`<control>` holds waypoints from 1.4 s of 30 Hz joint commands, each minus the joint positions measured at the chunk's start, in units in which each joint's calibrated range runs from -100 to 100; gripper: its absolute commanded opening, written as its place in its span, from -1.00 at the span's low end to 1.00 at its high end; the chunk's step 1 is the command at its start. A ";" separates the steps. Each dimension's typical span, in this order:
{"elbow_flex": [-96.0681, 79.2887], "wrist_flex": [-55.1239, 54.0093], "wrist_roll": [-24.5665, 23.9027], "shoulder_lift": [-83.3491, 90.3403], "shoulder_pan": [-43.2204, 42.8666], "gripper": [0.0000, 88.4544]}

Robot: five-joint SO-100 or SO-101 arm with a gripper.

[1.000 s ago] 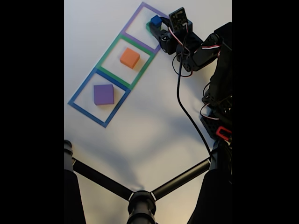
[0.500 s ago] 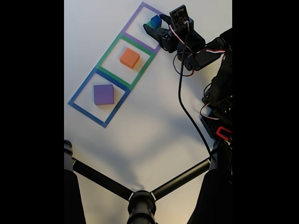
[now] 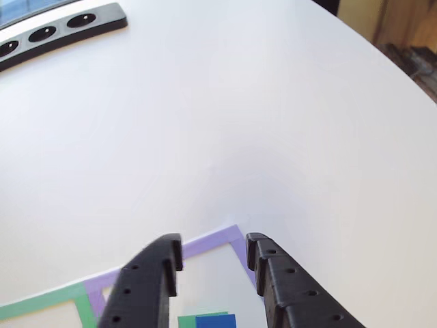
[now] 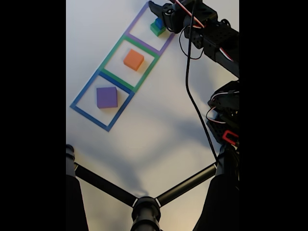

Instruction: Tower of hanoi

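One white table [image 4: 159,125], three tape squares [image 4: 118,67], black power strip [image 3: 61,27], jaws apart, empty.

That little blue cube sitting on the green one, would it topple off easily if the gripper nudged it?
Probably, yes. The blue cube merely rests on the green cube, with nothing visible holding it in place, so a sideways push would likely slide it off. Its flat faces suggest it would skid or tip rather than roll. It looks small and light, so the open gripper should lift it easily.
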State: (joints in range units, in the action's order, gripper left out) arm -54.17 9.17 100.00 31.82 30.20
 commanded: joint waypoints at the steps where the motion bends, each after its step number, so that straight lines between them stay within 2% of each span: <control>1: 15.69 23.89 0.00 6.96 -0.81 -0.98; 3: 21.96 34.82 0.00 8.80 -0.96 -0.98; 8: 48.22 70.68 0.00 8.48 -2.72 -0.98; 10: 56.31 80.87 0.00 7.84 -3.71 -0.98; 13: 61.58 90.02 0.00 8.48 -4.78 -0.98; 23: 51.58 90.59 0.00 18.42 -14.31 -0.98; 28: 46.22 89.05 0.00 20.10 -17.74 -0.89; 30: 44.04 87.03 0.00 20.26 -17.89 -0.75; 37: 30.14 74.64 0.00 22.91 -16.21 -0.66; 42: 18.60 62.74 0.00 24.99 -14.61 -0.48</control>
State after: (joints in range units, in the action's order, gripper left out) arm -29.75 80.54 100.00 54.18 14.23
